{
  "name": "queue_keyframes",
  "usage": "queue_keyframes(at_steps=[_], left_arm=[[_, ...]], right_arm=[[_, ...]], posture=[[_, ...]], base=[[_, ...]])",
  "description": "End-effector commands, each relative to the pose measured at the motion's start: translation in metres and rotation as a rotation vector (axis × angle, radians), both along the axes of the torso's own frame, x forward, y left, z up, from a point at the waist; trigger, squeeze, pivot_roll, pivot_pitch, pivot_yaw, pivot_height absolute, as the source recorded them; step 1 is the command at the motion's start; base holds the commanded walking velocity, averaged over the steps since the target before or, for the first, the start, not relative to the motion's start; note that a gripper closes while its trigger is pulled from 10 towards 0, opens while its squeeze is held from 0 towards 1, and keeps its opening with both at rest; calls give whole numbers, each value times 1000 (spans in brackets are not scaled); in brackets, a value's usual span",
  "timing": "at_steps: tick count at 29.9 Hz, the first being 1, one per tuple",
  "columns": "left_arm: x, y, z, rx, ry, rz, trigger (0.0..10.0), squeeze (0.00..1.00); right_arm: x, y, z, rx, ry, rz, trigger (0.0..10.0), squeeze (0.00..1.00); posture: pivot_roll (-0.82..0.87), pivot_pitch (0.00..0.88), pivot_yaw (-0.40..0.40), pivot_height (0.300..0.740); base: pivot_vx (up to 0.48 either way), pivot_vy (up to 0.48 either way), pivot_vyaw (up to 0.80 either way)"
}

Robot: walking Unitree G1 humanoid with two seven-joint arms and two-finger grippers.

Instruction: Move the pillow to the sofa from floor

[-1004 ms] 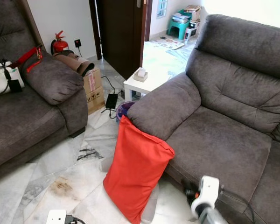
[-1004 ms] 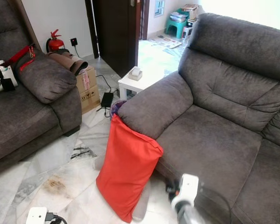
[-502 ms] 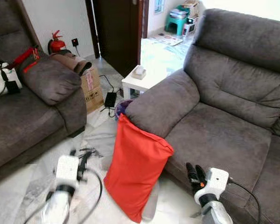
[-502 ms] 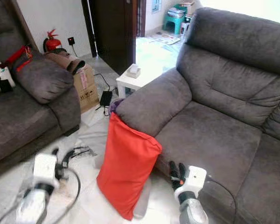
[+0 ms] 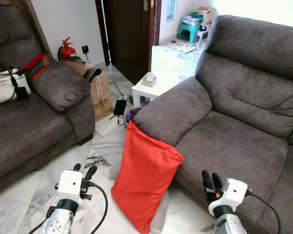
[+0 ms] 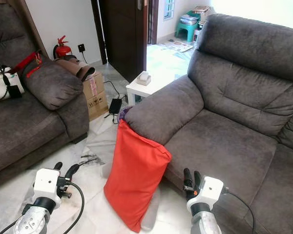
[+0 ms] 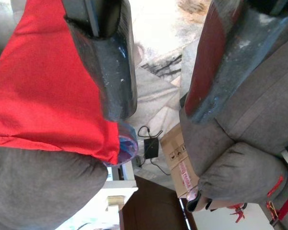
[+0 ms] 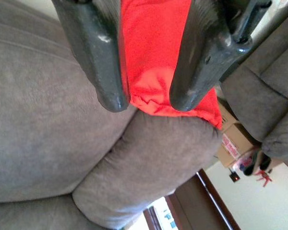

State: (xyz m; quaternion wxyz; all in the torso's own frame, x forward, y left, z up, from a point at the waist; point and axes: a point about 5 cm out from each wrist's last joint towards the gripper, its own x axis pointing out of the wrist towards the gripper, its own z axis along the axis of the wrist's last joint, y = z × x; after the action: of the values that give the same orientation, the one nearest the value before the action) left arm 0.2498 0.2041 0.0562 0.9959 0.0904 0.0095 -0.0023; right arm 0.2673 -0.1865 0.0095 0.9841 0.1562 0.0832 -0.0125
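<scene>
A red pillow point(image 5: 144, 178) stands on the marble floor, leaning against the armrest point(image 5: 171, 114) of the grey sofa point(image 5: 234, 141) on my right. My left gripper point(image 5: 85, 168) is raised low at the pillow's left, open and holding nothing. At the pillow's right, in front of the sofa seat's edge, my right gripper point(image 5: 210, 175) is open too, with a narrower gap. In the left wrist view the pillow point(image 7: 43, 96) lies beyond the left gripper point(image 7: 156, 108). The right wrist view has the pillow point(image 8: 151, 57) between and beyond the fingertips of the right gripper point(image 8: 149, 101).
A second grey sofa point(image 5: 34, 122) with a white bag point(image 5: 5, 85) stands at the left. Behind the pillow are a small white table point(image 5: 151, 87), a cardboard box point(image 5: 101, 95), a power adapter with cables point(image 5: 119, 106) and a fire extinguisher point(image 5: 67, 48). Bare floor lies between the sofas.
Both arms have come up from the bottom edge, and the grippers now stand on either side of the pillow. The camera has shifted a little. The pillow has not moved.
</scene>
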Motion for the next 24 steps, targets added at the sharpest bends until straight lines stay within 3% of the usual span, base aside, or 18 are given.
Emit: queue_keyframes(at_steps=[1,6,24], left_arm=[[2,-1,3,-8,1,-6,10000,0],[5,-3,4,-13,7,-9,10000,0],[4,-7,-3,-51,70,5,10000,0]], right_arm=[[3,1,3,-10,5,9,10000,0],[5,3,4,-29,1,15,10000,0],[6,10,5,-51,4,40,10000,0]], posture=[[42,10,25,720],[48,37,24,688],[51,77,20,688]], base=[[0,0,0],[0,0,0],[0,0,0]])
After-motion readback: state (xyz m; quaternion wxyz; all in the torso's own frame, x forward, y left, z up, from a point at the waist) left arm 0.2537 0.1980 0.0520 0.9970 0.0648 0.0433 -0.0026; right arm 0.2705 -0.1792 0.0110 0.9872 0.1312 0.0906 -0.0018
